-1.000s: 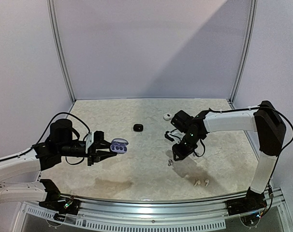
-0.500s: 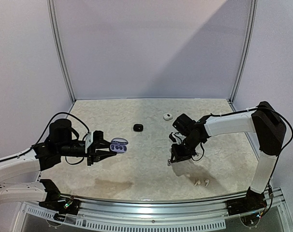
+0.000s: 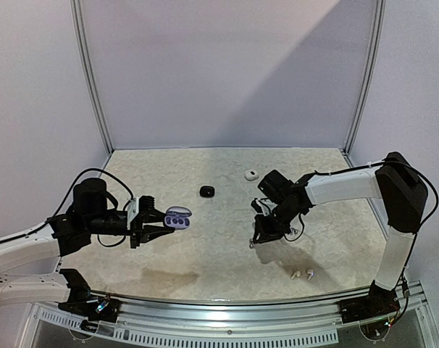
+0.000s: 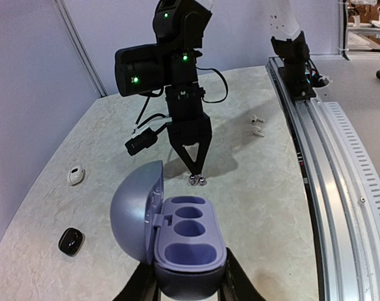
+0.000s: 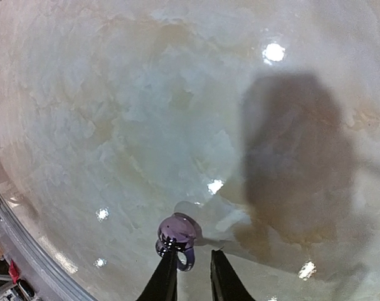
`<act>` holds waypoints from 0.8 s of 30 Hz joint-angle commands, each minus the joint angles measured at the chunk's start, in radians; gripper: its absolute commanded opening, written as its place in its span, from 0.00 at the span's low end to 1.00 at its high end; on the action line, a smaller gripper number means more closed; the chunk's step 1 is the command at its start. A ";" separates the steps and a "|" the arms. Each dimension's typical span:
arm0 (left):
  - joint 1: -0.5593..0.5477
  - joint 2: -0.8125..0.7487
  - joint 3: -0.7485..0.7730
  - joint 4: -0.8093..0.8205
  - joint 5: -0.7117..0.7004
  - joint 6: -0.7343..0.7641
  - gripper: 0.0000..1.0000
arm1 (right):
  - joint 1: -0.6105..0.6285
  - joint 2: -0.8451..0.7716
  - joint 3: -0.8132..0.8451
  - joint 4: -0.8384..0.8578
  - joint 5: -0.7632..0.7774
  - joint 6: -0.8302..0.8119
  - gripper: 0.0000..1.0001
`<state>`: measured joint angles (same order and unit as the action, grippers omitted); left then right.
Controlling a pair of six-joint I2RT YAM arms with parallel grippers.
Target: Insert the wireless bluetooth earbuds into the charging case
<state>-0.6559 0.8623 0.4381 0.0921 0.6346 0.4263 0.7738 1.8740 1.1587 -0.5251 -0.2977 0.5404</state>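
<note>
Bare table separates the open purple case from the right arm. Black case and white case sit far back; white earbuds lie near the front edge.

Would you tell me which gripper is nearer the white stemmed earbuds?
Right. The right gripper sits low, just left of and beyond the white stemmed earbuds; the left gripper, holding the open purple case, is much farther to their left.
</note>
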 commanded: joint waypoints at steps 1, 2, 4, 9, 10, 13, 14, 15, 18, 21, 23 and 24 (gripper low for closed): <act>0.007 -0.011 -0.013 0.017 -0.007 0.002 0.00 | 0.005 0.025 0.002 0.019 -0.026 0.011 0.18; 0.007 -0.011 -0.014 0.017 -0.007 0.002 0.00 | 0.005 0.026 0.003 0.023 -0.036 0.017 0.18; 0.007 -0.011 -0.014 0.017 -0.006 0.002 0.00 | 0.011 0.032 0.010 0.023 -0.049 0.027 0.18; 0.007 -0.011 -0.014 0.019 -0.006 0.002 0.00 | 0.026 0.046 0.026 0.009 -0.045 0.036 0.17; 0.007 -0.011 -0.013 0.020 -0.006 0.002 0.00 | 0.027 0.048 0.024 0.008 -0.044 0.039 0.17; 0.007 -0.012 -0.014 0.020 -0.006 0.004 0.00 | 0.027 0.048 0.026 0.006 -0.031 0.044 0.10; 0.007 -0.012 -0.014 0.020 -0.007 0.003 0.00 | 0.027 0.045 0.030 0.005 -0.026 0.046 0.07; 0.007 -0.012 -0.015 0.022 -0.009 0.005 0.00 | 0.027 0.045 0.038 0.000 -0.023 0.049 0.03; 0.006 -0.013 -0.040 0.058 -0.034 0.021 0.00 | 0.027 0.042 0.082 -0.029 -0.017 0.062 0.00; 0.000 -0.012 -0.134 0.228 -0.119 0.043 0.00 | 0.027 0.037 0.160 -0.094 0.008 0.090 0.00; -0.004 0.002 -0.201 0.401 -0.187 0.060 0.00 | 0.028 0.032 0.222 -0.151 0.030 0.118 0.00; -0.006 0.012 -0.218 0.442 -0.219 0.062 0.00 | 0.027 0.029 0.255 -0.183 0.038 0.135 0.00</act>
<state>-0.6567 0.8558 0.3153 0.2737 0.5545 0.4522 0.7975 1.9034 1.2991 -0.5980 -0.3092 0.6163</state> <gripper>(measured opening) 0.276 0.034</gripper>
